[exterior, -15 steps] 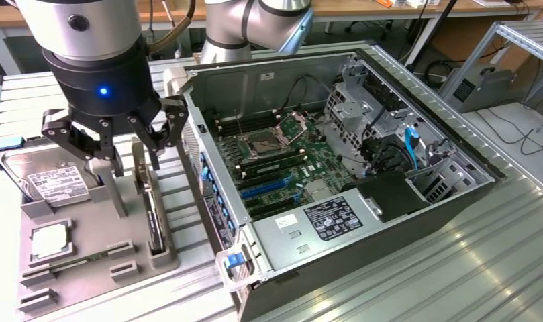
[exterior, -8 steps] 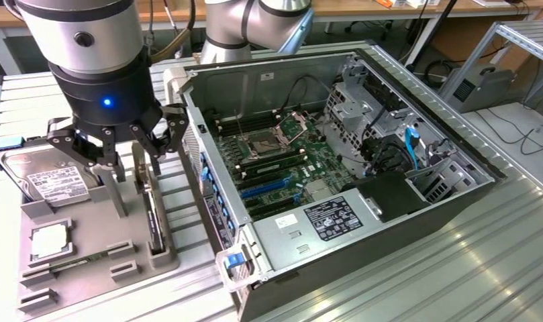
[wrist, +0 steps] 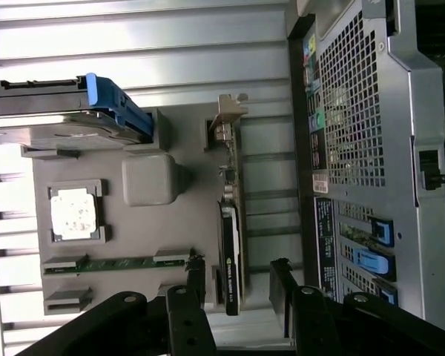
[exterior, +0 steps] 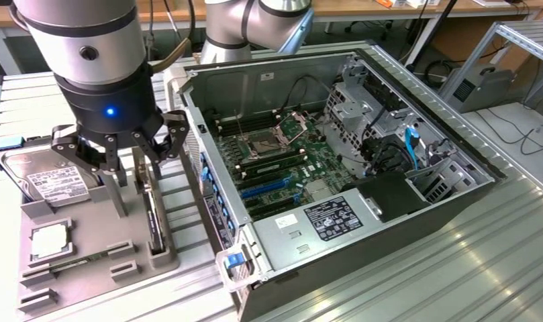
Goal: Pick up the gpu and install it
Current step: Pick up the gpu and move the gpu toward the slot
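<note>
As I am watching remotely, the claw (exterior: pixel 139 164) (wrist: pixel 237 280) is hanging over the gray tray (exterior: pixel 92 221) (wrist: pixel 133 241), spread wide and gripping nothing. The graphics card (exterior: pixel 156 228) (wrist: pixel 230 245) is standing on edge in the slot at the tray's side nearest the open computer case (exterior: pixel 253 87) (wrist: pixel 371 111), lining up between the two fingers (wrist: pixel 283 289). A hard drive (exterior: pixel 47 178) (wrist: pixel 59 111) and a square chip (exterior: pixel 49 241) (wrist: pixel 73 211) are sitting at the tray's opposite side.
</note>
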`<state>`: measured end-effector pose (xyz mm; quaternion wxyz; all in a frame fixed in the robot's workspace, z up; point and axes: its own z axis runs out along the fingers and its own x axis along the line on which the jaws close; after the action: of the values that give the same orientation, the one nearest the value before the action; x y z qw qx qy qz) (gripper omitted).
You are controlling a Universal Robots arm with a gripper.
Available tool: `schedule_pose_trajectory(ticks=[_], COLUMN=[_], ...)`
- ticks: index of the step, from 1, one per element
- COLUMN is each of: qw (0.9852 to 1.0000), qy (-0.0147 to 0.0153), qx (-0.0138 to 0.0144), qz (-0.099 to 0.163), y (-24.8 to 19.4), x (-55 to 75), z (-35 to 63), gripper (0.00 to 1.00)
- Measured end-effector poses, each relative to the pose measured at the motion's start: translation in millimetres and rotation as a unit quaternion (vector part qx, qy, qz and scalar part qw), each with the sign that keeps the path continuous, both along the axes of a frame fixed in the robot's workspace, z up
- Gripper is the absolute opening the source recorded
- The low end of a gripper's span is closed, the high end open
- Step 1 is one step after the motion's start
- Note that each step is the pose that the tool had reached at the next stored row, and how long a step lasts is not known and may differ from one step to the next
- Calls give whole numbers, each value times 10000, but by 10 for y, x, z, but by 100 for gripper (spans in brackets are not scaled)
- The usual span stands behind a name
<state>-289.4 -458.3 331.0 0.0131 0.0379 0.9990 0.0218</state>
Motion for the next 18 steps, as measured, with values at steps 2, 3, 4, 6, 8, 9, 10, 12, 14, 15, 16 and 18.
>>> schedule_pose_trajectory(ticks=[2, 3, 4, 6, 8, 9, 10, 12, 14, 15, 16, 18], qw=[10000, 10000, 10000, 10000, 10000, 10000, 10000, 10000, 10000, 10000, 10000, 10000], qy=[0, 0, 0, 0, 1, 1, 0, 0, -1, -1, 0, 0], qx=[0, 0, 0, 0, -1, -1, 0, 0, 1, 1, 0, 0], qz=[0, 0, 0, 0, 0, 0, 0, 0, 0, 0, 0, 0], y=[0, 0, 0, 0, 0, 0, 0, 0, 1, 1, 0, 0], x=[0, 0, 0, 0, 0, 0, 0, 0, 6, 12, 14, 15], z=[-20, -34, -42, -58, -67, -67, -68, -69, -70, -69, -69, -68], gripper=[48, 48, 48, 48, 48, 48, 48, 48, 48, 48, 48, 48])
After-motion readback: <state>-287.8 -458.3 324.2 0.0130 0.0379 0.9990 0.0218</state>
